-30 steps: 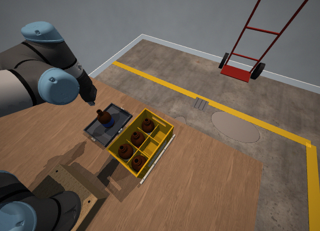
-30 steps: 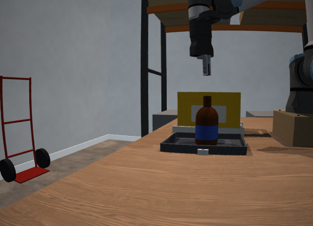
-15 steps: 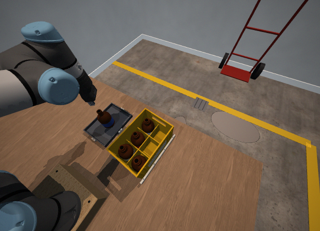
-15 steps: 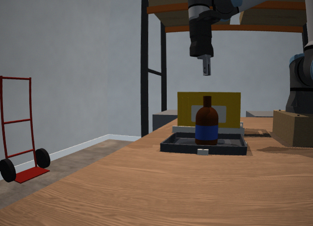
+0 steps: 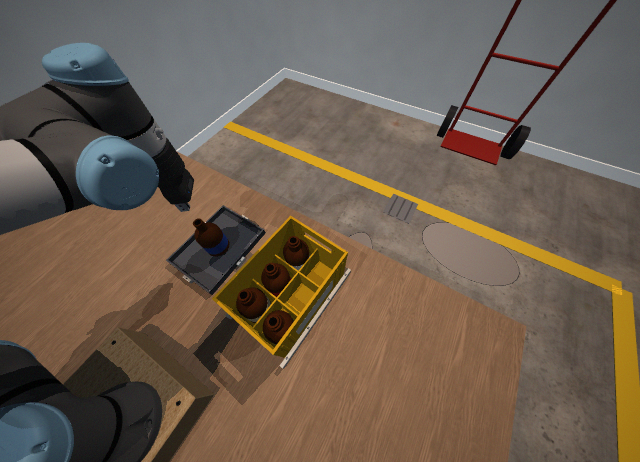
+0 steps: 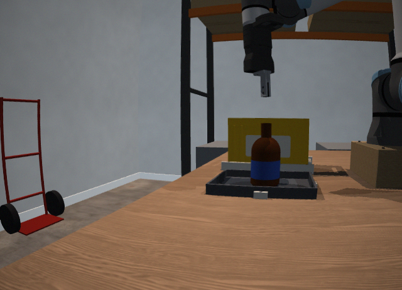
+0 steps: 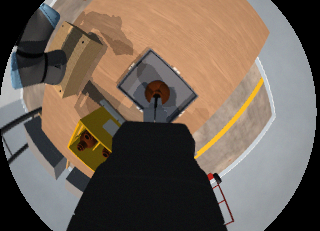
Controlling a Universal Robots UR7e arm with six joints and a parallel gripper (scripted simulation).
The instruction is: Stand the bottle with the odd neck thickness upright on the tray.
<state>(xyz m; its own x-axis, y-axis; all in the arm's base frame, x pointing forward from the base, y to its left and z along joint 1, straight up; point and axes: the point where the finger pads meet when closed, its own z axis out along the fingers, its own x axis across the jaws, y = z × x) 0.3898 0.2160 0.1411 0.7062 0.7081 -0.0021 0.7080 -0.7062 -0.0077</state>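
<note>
A brown bottle with a blue label [image 5: 210, 238] [image 6: 265, 157] stands upright on the dark tray [image 5: 191, 277] [image 6: 227, 190] [image 7: 134, 72]; its top also shows in the wrist view [image 7: 157, 90]. My gripper [image 5: 184, 207] [image 6: 266, 95] [image 7: 156, 104] is shut with nothing between its fingers, clear above the bottle's mouth. The yellow crate [image 5: 245, 321] [image 6: 237, 140] [image 7: 93, 122] stands beside the tray. Four brown bottles stand in it: one at the far end [image 5: 295, 251], one in the middle [image 5: 275, 277], and two at the near end [image 5: 251, 303] [image 5: 278, 327]. Two crate compartments are empty. Neck differences are too small to tell.
The wooden block under the robot's base [image 5: 155, 364] [image 6: 367, 165] [image 7: 75, 66] stands near the crate and tray. A white strip [image 5: 316, 317] runs along the crate's outer long side. A red hand truck [image 5: 473, 146] [image 6: 40, 223] stands on the floor beyond the table.
</note>
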